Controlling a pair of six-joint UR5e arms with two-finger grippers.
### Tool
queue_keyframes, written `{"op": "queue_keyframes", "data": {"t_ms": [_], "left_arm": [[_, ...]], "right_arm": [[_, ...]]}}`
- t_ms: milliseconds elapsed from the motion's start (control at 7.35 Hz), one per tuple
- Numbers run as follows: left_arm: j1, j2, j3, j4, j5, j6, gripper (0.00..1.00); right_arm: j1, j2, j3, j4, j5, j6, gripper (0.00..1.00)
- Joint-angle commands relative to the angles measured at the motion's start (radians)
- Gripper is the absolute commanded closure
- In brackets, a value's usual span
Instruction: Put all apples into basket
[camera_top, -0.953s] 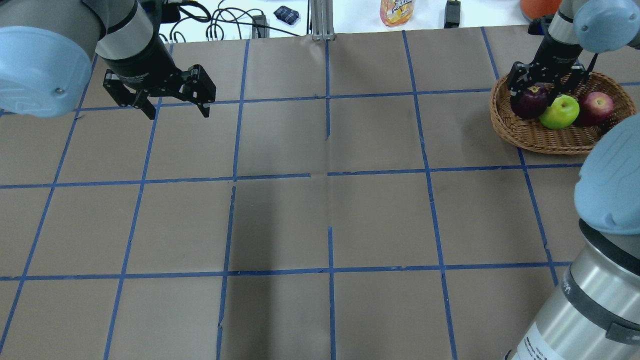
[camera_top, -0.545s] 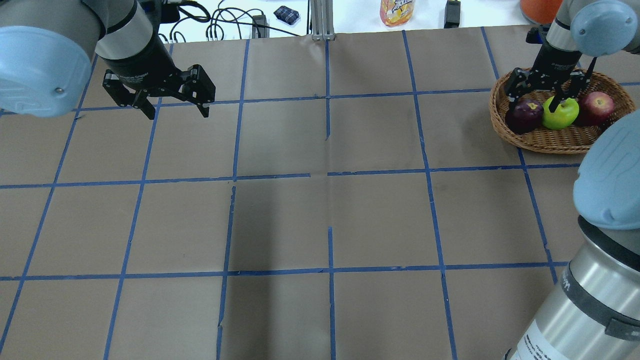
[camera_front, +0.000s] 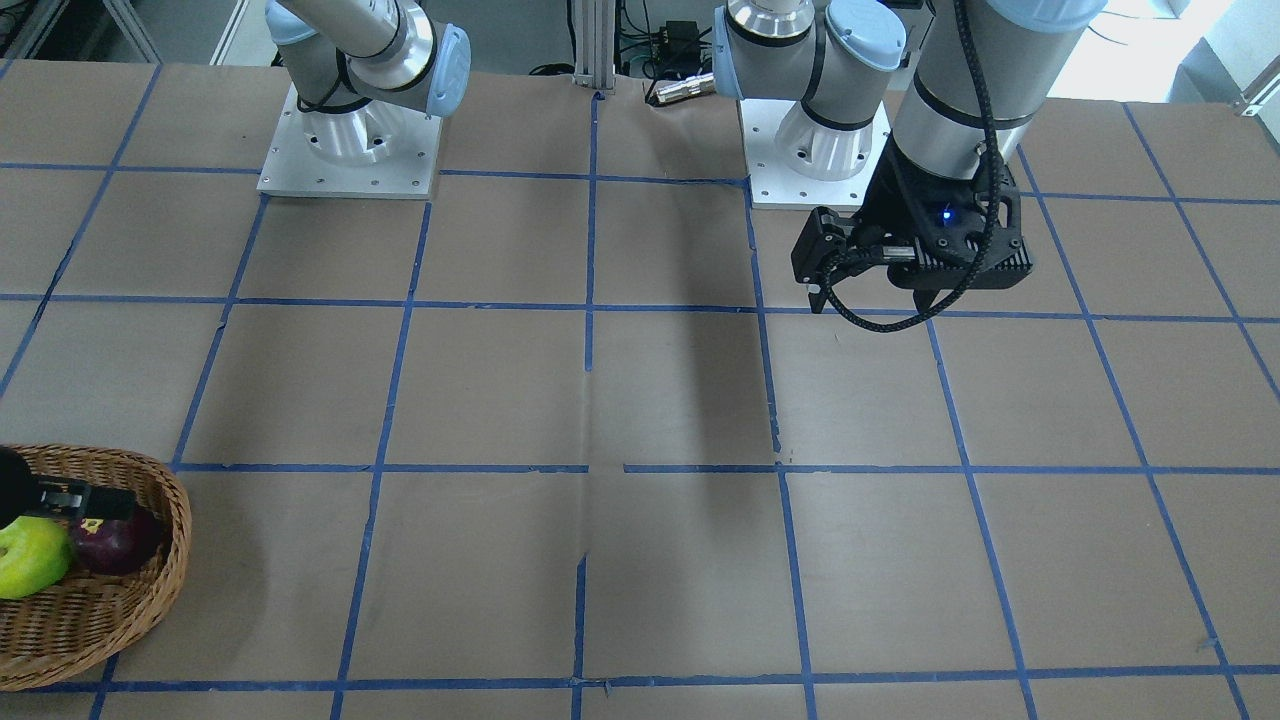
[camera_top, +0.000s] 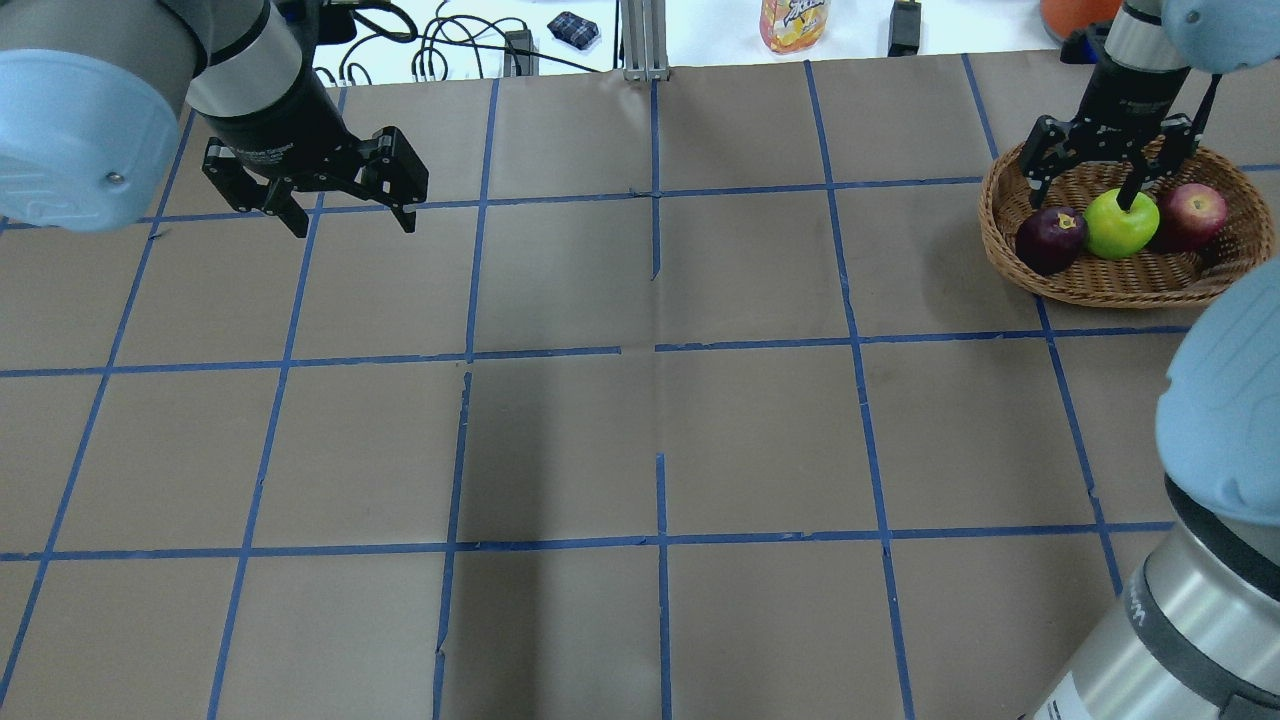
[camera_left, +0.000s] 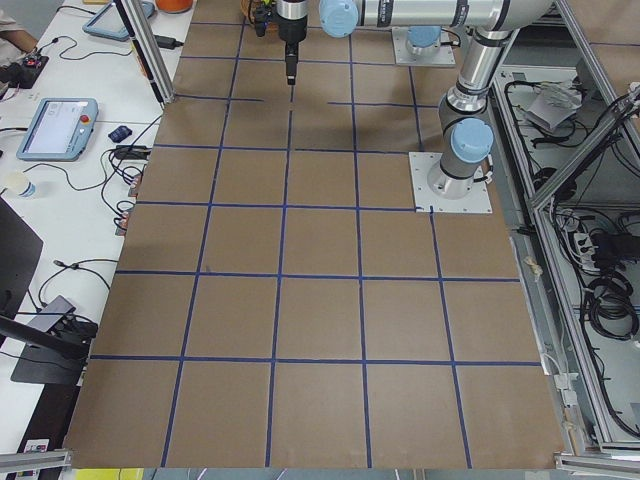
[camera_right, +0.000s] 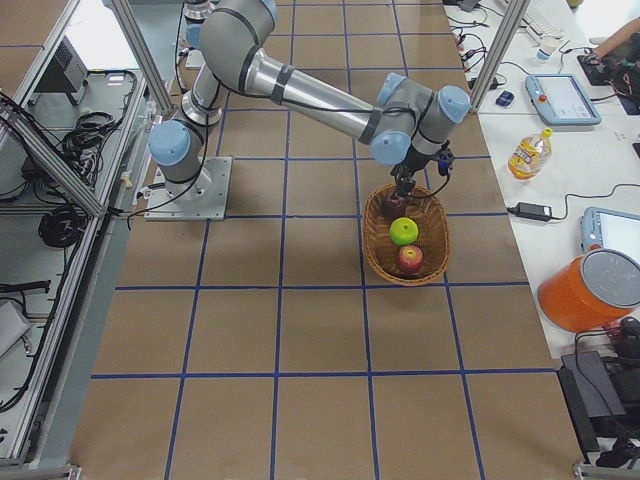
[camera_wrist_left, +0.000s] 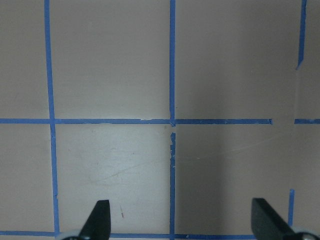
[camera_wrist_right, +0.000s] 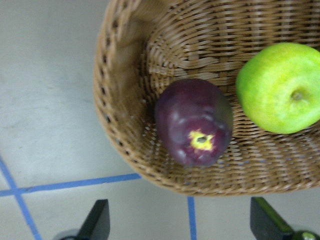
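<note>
The wicker basket (camera_top: 1120, 283) sits at the table's far right with three apples lying in it. They are a maroon apple (camera_top: 1048, 240), a green apple (camera_top: 1120, 225) and a red apple (camera_top: 1190, 215). My right gripper (camera_top: 1085, 185) hangs open and empty just above the basket's back edge. Its wrist view looks down on the maroon apple (camera_wrist_right: 194, 122) and the green apple (camera_wrist_right: 280, 87) against the basket wall (camera_wrist_right: 125, 100). My left gripper (camera_top: 352, 222) hovers open over bare brown paper at the far left, holding nothing.
Blue tape divides the brown paper into squares. A juice bottle (camera_top: 793, 22) and cables (camera_top: 450, 50) lie beyond the far edge. An orange bucket (camera_right: 590, 290) stands on the side table. Both arm bases (camera_front: 350, 150) are bolted at the robot's side.
My right gripper let go of the maroon apple and rose away from it. The apple now rests in the basket beside the green one. The left arm stayed put.
</note>
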Motion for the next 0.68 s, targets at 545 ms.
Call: {"op": "queue_keyframes", "data": {"t_ms": [545], "left_arm": [[0.003, 0.000, 0.001, -0.002, -0.001, 0.000, 0.00]], "right_arm": [[0.294, -0.377, 0.099, 0.158, 0.065, 0.212, 0.00]]}}
